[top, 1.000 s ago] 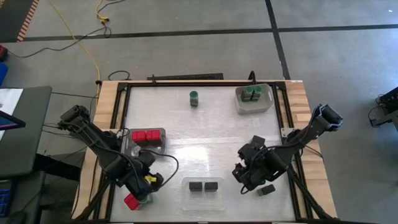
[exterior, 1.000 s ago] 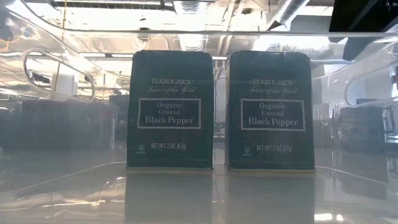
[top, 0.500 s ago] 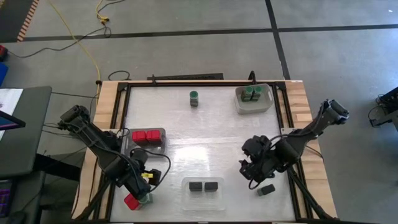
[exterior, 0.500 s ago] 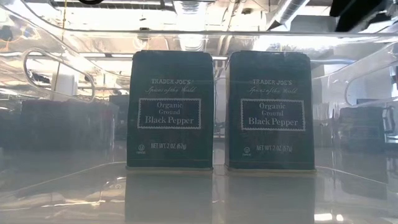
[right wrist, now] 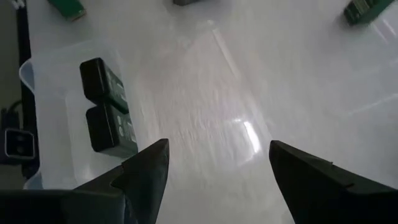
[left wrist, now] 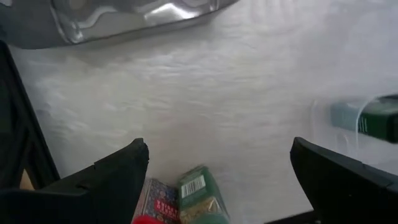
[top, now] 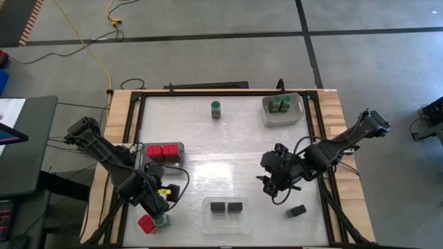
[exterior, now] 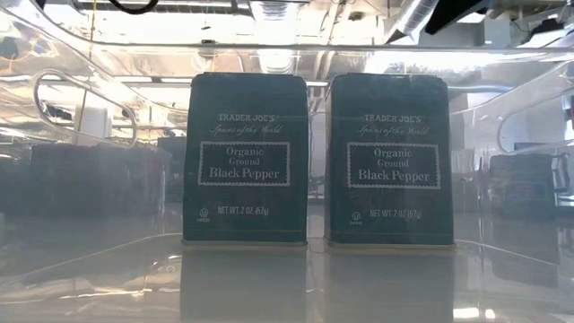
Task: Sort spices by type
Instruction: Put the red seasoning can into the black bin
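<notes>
Two black boxes (top: 227,207) stand side by side in a clear tray (top: 208,211) near the front edge, and fill the low view (exterior: 246,157). A third black box (top: 297,210) lies on the table to its right. A red block (top: 145,223) and a green-lidded jar (top: 160,221) sit at the front left, just under my left gripper (left wrist: 217,158), which is open and points down above them. My right gripper (right wrist: 217,155) hangs open over bare table, left of and beyond the loose black box. Two red blocks (top: 163,151) lie in a grey tray.
A grey bin (top: 266,114) at the back right holds two green jars (top: 280,104). One more green jar (top: 216,108) stands alone at the back middle. The table's middle (top: 228,166) is bare. Dark rails (top: 208,88) frame the table.
My right gripper has risen and drawn away from the loose black box toward the table's middle, rolling its wrist; the box has stayed where it was. My left gripper has rolled about its own axis in place above the red block and jar.
</notes>
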Controlling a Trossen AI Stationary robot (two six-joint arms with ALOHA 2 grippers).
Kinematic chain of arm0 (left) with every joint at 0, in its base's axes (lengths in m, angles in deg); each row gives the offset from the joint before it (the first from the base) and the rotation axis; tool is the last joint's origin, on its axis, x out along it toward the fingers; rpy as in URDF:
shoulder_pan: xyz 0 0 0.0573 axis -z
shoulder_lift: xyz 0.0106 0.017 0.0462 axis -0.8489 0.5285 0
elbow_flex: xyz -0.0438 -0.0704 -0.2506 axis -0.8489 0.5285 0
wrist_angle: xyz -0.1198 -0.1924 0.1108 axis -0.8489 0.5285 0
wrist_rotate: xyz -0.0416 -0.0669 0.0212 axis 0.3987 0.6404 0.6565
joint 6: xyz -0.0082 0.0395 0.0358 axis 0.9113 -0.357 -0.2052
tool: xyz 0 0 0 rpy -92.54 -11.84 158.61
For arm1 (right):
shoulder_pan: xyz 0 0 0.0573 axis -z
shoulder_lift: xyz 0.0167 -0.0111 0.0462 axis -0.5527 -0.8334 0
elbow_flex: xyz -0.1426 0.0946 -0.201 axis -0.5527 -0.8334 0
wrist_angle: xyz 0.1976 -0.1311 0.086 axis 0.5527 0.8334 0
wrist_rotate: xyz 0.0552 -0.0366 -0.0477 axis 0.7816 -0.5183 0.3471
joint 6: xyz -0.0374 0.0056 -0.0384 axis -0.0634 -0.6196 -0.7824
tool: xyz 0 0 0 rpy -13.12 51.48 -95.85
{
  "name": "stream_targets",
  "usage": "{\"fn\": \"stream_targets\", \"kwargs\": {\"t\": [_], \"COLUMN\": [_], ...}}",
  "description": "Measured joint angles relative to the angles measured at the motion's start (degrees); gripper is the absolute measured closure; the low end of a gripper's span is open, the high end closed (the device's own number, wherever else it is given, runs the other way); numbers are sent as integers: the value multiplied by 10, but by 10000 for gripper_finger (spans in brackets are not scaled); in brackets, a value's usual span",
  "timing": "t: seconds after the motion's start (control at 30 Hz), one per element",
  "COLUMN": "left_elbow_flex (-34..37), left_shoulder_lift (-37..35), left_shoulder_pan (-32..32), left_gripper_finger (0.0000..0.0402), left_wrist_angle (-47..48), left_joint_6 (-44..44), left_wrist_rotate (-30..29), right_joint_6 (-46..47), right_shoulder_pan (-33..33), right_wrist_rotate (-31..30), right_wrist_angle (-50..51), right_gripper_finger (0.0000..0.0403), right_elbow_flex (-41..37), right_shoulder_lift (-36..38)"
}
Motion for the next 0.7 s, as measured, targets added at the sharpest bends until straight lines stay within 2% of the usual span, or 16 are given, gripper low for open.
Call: {"fn": "stream_targets", "kwargs": {"t": [0.1, 0.23, 0.37, 0.53, 0.7], "left_elbow_flex": [0, 0, 0, 0, 0], "left_shoulder_lift": [0, 0, 0, 15, 38], "left_shoulder_pan": [-4, -3, -6, -17, -17], "left_gripper_finger": [24, 24, 24, 24, 24], "left_wrist_angle": [2, 5, -3, -26, -2], "left_joint_6": [16, 83, 142, 162, 194], "left_wrist_rotate": [7, 12, 35, 93, 149], "right_joint_6": [-41, -105, -188, -302, -353], "right_shoulder_pan": [3, 16, 44, 94, 161], "right_wrist_rotate": [0, 3, 26, 64, 122], "right_wrist_angle": [-8, -15, 19, 55, 37], "right_gripper_finger": [101, 101, 101, 101, 101], "right_elbow_flex": [0, 0, 0, -20, -117], "right_shoulder_lift": [0, 0, 9, 79, 188]}}
